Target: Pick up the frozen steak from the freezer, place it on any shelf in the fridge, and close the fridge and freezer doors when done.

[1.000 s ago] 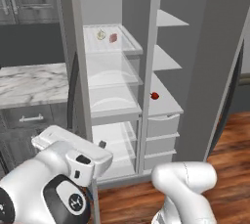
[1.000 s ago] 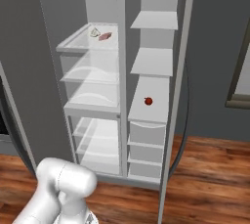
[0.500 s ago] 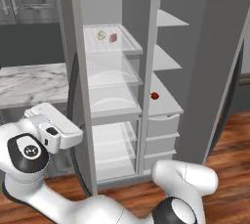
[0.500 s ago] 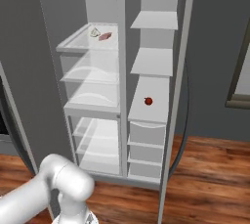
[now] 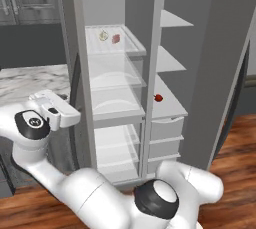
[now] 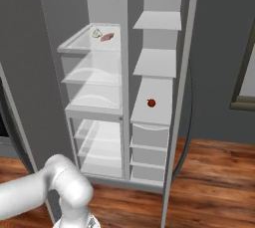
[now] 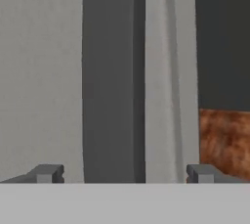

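The frozen steak (image 5: 116, 38) (image 6: 107, 37) is a small reddish slab on the top clear shelf of the fridge's left compartment, beside a pale whitish item (image 5: 103, 35). Both compartments stand open. My white hand (image 5: 54, 109) hovers left of that compartment, at the edge of the open left door (image 5: 70, 48), well below and left of the steak. In the hand view my gripper (image 7: 124, 175) is open with nothing held. Its fingertips (image 7: 46, 173) stand wide apart on either side of a dark vertical door edge (image 7: 112, 71).
A small red round item (image 5: 158, 98) (image 6: 151, 103) lies on a shelf of the right compartment, above several drawers (image 5: 165, 128). A marble counter (image 5: 25, 80) is to the left. The right door (image 5: 235, 48) hangs open over the wooden floor (image 6: 214, 182).
My arm has swung left and up. The hand went from in front of the lower left compartment to beside the left door's edge. The steak and the doors have not moved.
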Robot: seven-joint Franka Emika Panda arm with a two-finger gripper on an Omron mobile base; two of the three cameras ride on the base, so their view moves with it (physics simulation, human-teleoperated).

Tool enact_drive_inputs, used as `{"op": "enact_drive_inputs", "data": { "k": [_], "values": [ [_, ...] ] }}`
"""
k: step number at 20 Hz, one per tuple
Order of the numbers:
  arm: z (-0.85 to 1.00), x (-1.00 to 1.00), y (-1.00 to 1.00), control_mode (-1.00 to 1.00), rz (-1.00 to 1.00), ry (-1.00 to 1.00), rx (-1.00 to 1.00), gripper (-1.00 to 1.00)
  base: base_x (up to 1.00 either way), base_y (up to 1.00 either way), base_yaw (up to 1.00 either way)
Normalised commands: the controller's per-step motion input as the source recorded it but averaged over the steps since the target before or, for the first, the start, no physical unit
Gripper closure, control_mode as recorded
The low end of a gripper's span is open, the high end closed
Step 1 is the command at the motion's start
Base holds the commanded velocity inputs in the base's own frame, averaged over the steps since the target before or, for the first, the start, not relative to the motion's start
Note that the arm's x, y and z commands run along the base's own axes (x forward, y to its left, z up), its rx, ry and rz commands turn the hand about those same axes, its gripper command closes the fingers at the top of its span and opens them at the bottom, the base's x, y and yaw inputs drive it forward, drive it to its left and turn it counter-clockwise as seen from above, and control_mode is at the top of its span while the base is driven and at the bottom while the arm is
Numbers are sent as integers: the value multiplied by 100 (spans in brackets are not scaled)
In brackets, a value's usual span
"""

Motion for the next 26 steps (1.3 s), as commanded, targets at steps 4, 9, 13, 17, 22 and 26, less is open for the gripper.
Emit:
{"op": "enact_drive_inputs", "data": {
  "k": [4,9,13,17,22,26],
  "values": [
    [-8,92,4,-100,2,0,0,-100,0,0,0],
    [-5,60,10,-100,8,0,0,-100,0,0,0],
    [0,16,-34,-100,2,0,0,-100,0,0,0],
    [0,0,-96,-100,0,0,0,-100,0,0,0],
    [0,1,-100,-100,3,0,0,-100,0,0,0],
    [0,3,-100,-100,9,-2,0,-100,0,0,0]
  ]
}}
